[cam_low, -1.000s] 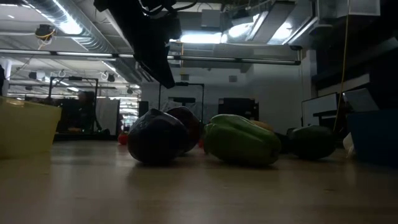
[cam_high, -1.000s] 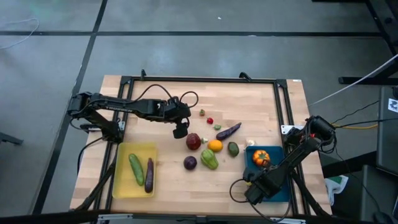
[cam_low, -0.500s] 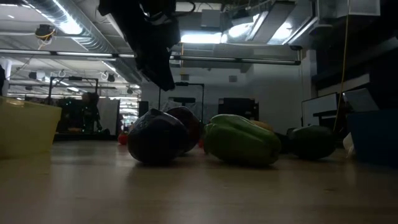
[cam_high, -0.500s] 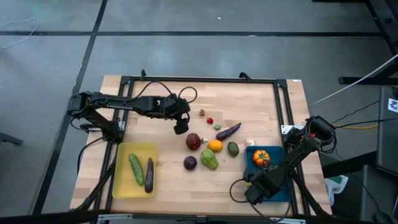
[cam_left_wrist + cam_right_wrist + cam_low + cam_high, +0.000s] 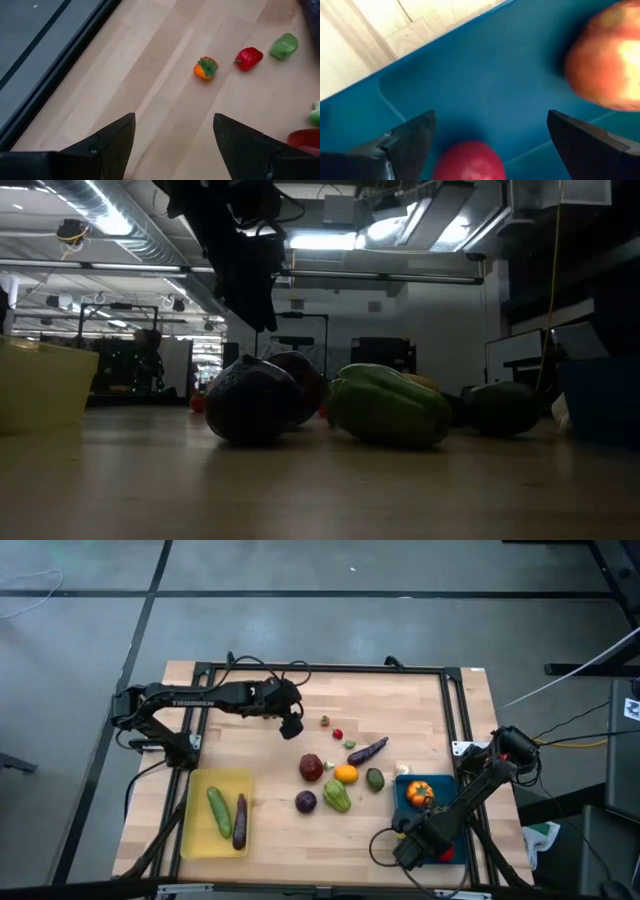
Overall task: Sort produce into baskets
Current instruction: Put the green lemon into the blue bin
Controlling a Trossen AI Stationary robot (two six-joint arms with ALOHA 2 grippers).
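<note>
We count two baskets on the bench: the yellow basket near the front left and the blue basket near the front right. In the yellow one lie two pieces side by side, a green cucumber and a purple eggplant. In the blue one we see an orange pumpkin-like piece, and the right wrist view shows a red piece on the blue floor just under the right hand, whose fingers stand wide apart with nothing between them. Between the baskets, loose on the wood, we count a dark red apple, an orange, an avocado, a green pepper, a round purple piece and a long purple eggplant. Farther back lie three small pieces: a small orange pepper, a small red pepper and a small green pepper. The left hand hangs over bare wood near these three, its fingers apart and holding nothing. The green pepper and round purple piece stand in front of the rest in the low view.
</note>
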